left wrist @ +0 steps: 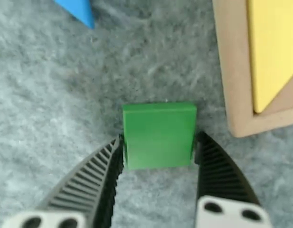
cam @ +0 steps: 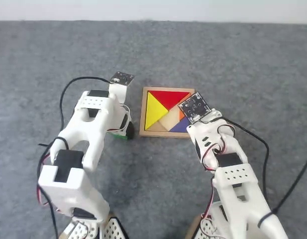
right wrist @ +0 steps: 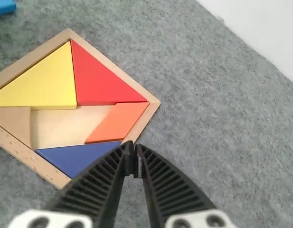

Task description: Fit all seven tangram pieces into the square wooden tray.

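Green square (left wrist: 158,135), mostly under arm (cam: 96,124) from above, sat between left gripper's open fingers; right gripper (right wrist: 132,153), pressed together, hung over tray (right wrist: 27,156) corner.

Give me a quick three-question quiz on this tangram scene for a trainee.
1. True or false: the square lies beside the tray, not in it.
2. The left gripper has between its fingers: A the square; B nothing; C the tray.
3. Fill in: the right gripper is ___ (open or shut).
Key: 1 true; 2 A; 3 shut.
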Robot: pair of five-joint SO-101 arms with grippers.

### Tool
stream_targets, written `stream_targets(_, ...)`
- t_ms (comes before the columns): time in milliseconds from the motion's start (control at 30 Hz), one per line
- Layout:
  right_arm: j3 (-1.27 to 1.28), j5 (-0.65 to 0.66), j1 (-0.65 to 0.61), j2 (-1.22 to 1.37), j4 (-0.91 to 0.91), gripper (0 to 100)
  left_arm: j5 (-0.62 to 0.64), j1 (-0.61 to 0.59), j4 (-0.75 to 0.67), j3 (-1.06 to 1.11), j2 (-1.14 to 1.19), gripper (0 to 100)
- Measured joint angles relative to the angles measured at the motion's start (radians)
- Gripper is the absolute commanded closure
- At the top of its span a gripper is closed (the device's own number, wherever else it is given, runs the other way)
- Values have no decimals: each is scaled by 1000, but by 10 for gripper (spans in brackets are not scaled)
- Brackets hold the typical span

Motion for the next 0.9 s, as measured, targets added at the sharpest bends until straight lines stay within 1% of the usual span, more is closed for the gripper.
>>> stream_targets(133, 0, 0, 0, 0, 0, 991, 0, 0, 0, 0, 0, 763)
stream_targets(267, 0, 2, 0, 0, 0, 991, 0, 8, 0, 0, 0, 827)
stream_targets(667, 0, 2, 0, 0, 0, 991, -8, 28, -11, -20, -21, 957)
stream_targets(767, 0, 2, 0, 0, 0, 991, -12, 31, -20, -8, -20, 968)
stream_targets(900, 0, 2, 0, 0, 0, 991, -17, 54, -21, -6, -20, 955)
